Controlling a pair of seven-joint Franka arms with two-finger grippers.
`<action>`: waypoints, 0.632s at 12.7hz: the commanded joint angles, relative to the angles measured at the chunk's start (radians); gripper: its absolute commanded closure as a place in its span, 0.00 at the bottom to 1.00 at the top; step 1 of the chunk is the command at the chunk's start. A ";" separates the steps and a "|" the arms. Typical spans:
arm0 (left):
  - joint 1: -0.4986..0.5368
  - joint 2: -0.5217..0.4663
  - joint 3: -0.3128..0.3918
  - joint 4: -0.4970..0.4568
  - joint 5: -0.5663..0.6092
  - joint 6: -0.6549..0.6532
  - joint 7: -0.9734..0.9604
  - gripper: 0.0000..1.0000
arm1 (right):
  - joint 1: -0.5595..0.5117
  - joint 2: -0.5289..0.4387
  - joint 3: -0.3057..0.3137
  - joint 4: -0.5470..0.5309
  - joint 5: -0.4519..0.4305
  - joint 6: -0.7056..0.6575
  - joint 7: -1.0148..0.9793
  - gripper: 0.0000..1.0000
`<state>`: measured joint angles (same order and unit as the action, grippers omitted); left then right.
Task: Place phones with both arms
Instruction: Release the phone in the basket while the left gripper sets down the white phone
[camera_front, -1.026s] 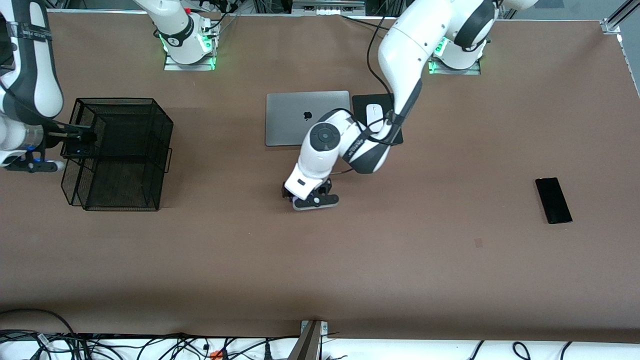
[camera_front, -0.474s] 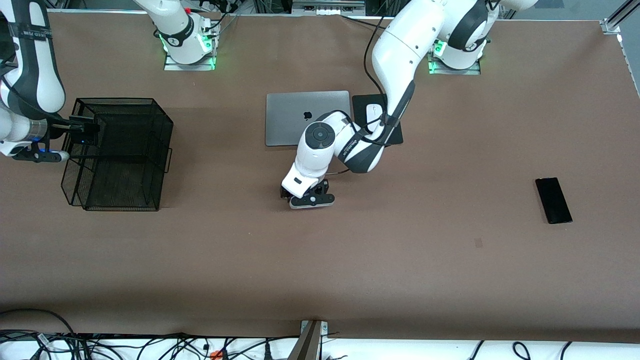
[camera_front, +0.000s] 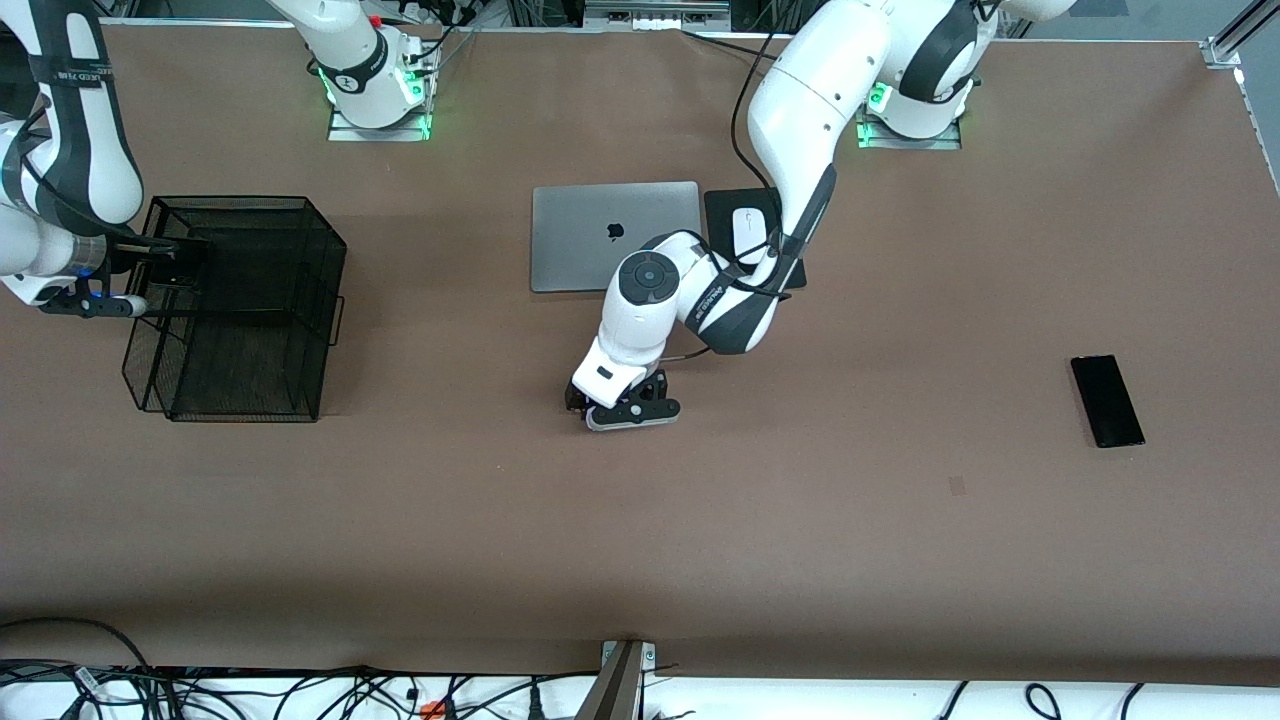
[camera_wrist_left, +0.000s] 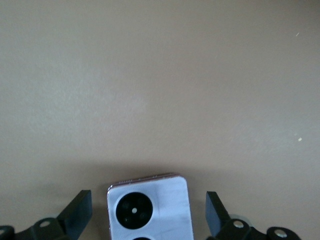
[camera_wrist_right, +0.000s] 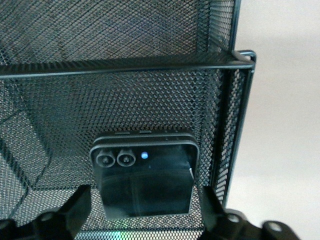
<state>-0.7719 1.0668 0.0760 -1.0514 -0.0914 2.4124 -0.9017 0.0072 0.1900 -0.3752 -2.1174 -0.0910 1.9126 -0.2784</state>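
**A:** So what's the setup? Brown table (camera_front: 800, 520), cables spilling along the camera-side edge, two arm bases at the top.

**B:** Yep. I count three phones, one grey laptop (camera_front: 580, 235), one white mouse (camera_front: 746, 230) on a black pad, and one black mesh basket (camera_front: 240, 300).

**A:** Where are the phones relative to the laptop?

**B:** The lilac phone (camera_wrist_left: 149, 210) lies flat on the table nearer the camera than the laptop. The left gripper (camera_wrist_left: 149, 222) is low over it, fingers (camera_wrist_left: 75, 215) spread wide on either side, not touching. The long black phone (camera_front: 1107, 400) is well off toward the left arm's end, long axis running roughly toward the camera.

**A:** And the third?

**B:** The folded black phone (camera_wrist_right: 146, 180) sits in the basket, toward the right arm's end. The right gripper (camera_wrist_right: 145, 215) is at the basket, jaws apart, holding nothing.
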 joint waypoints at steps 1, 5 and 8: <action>0.055 -0.111 0.010 -0.007 0.018 -0.131 -0.013 0.00 | 0.031 -0.021 0.005 0.086 0.013 -0.105 -0.005 0.00; 0.247 -0.296 0.008 -0.060 0.021 -0.433 0.111 0.00 | 0.181 0.002 0.007 0.262 0.010 -0.210 0.091 0.00; 0.428 -0.476 0.008 -0.279 0.021 -0.466 0.388 0.00 | 0.285 0.052 0.010 0.381 0.020 -0.196 0.079 0.00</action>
<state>-0.4379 0.7334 0.1082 -1.1263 -0.0869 1.9376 -0.6611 0.2352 0.1940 -0.3565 -1.8238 -0.0854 1.7304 -0.1917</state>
